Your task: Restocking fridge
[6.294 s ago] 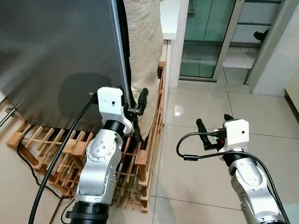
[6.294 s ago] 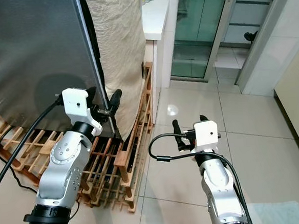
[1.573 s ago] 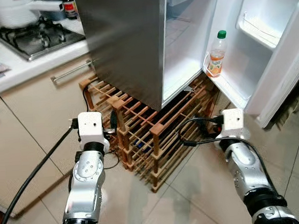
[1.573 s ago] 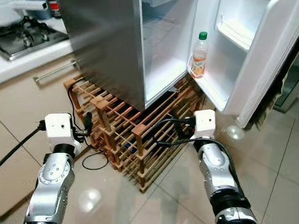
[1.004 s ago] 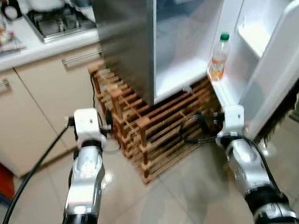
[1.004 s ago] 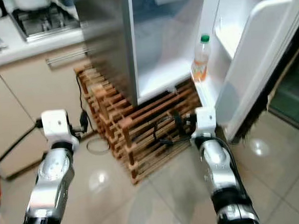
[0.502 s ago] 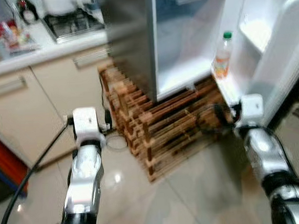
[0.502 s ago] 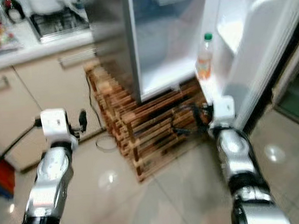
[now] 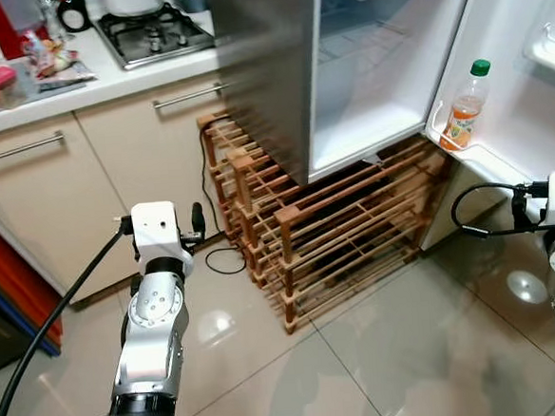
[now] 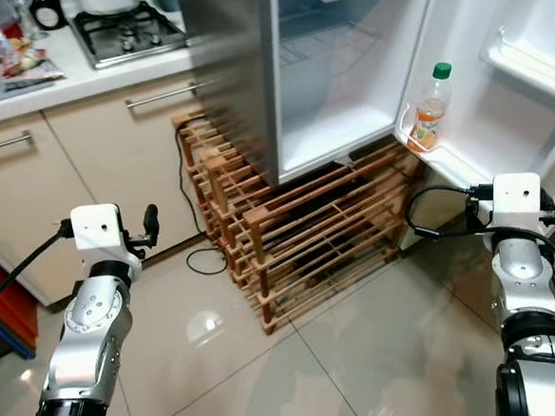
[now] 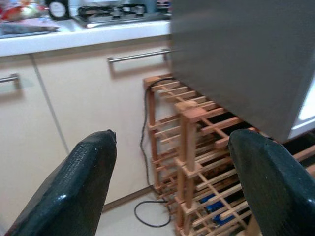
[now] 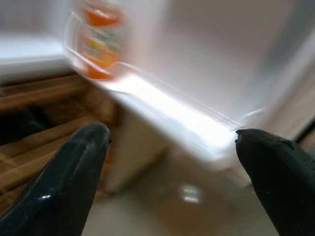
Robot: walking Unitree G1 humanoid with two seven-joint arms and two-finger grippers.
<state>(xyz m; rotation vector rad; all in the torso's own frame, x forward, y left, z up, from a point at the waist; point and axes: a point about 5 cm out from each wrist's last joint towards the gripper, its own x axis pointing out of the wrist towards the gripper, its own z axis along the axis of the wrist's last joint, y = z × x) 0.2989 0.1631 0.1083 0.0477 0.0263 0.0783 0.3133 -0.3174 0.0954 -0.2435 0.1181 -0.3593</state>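
Fridge (image 9: 268, 66) door (image 10: 495, 50) open at 1 o'clock, one orange drink bottle (image 9: 463, 107) standing in its lowest shelf. View has swung toward the counter (image 9: 88, 83) at 11 o'clock, suggesting stock is sought. Left gripper (image 11: 170, 172) and right gripper (image 12: 172, 167) spread, empty.

Two silver, rounded arms end in white box-shaped wrist housings. A thick black cable runs to the left arm (image 9: 152, 321); a thinner looped black cable reaches the right arm (image 10: 520, 277). Black collars ring both forearms. Glossy black fingers (image 11: 83, 177) are broad and rounded.
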